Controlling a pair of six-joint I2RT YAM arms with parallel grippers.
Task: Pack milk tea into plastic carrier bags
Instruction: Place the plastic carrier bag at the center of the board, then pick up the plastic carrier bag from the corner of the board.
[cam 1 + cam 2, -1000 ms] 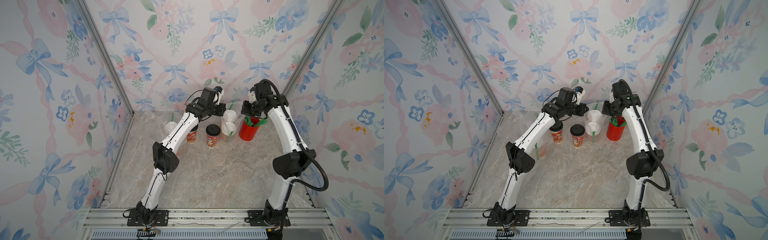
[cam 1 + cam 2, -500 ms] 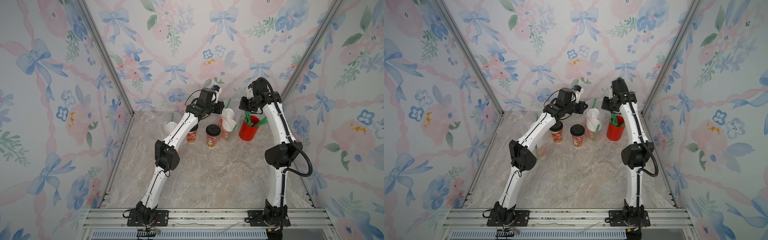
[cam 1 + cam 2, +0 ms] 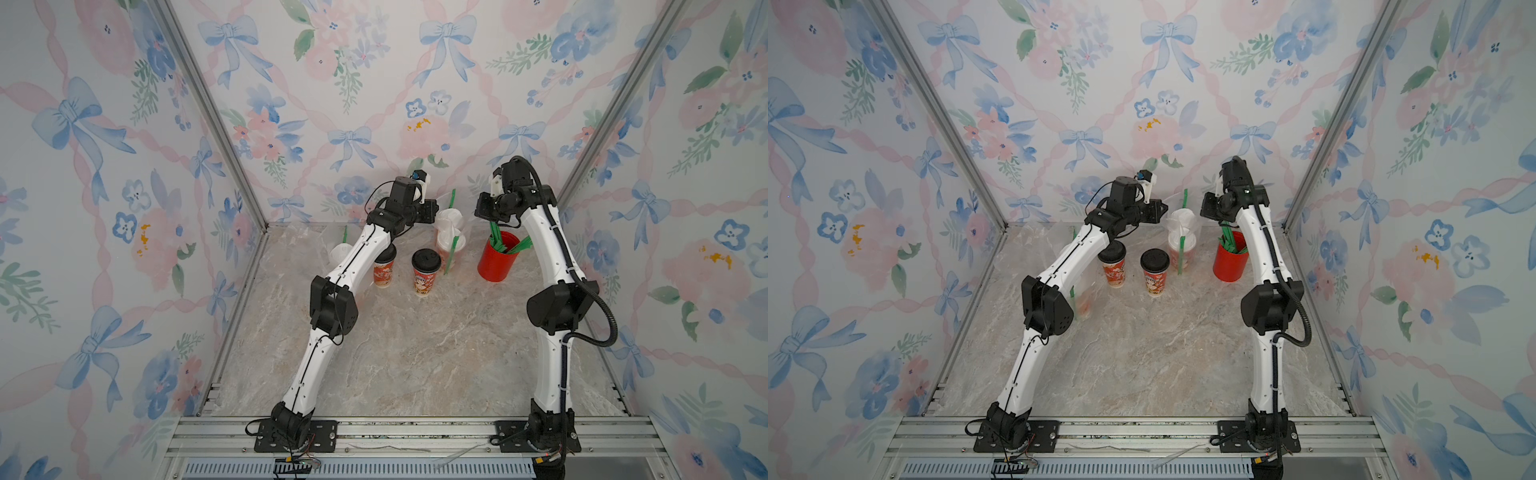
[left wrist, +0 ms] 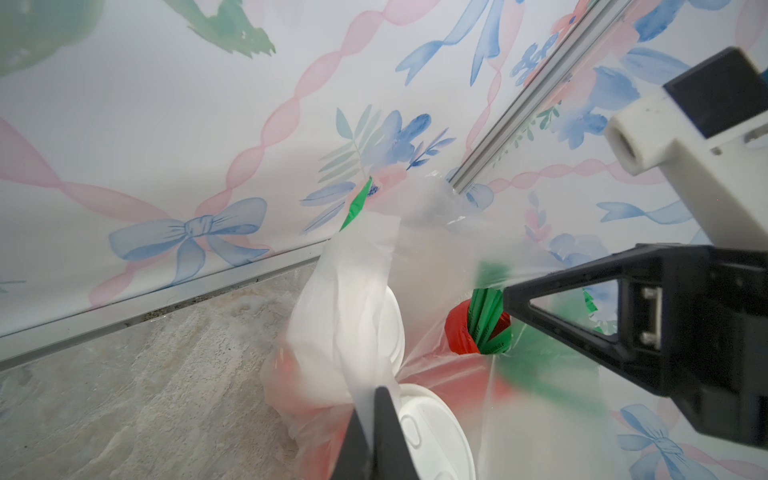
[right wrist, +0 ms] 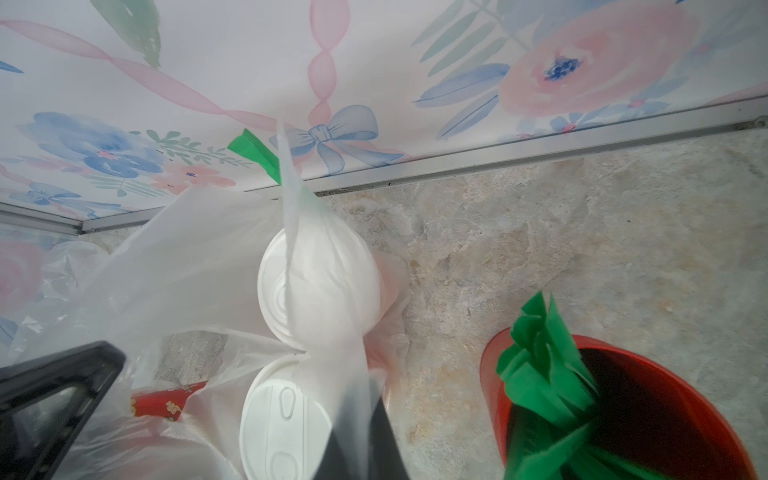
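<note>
Jaws closed, the left gripper (image 4: 374,436) and right gripper (image 5: 361,440) are pinching the top of a clear carrier bag (image 5: 187,266) holding two white-lidded milk teas (image 5: 282,428) near the back wall (image 3: 374,104), between two black-lidded cups (image 3: 426,270) and a red straw cup (image 3: 496,262).

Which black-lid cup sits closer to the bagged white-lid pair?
The uncovered black-lid cup, right beside the bagged pair; the other black-lid cup is partly hidden under the left arm, farther away.
</note>
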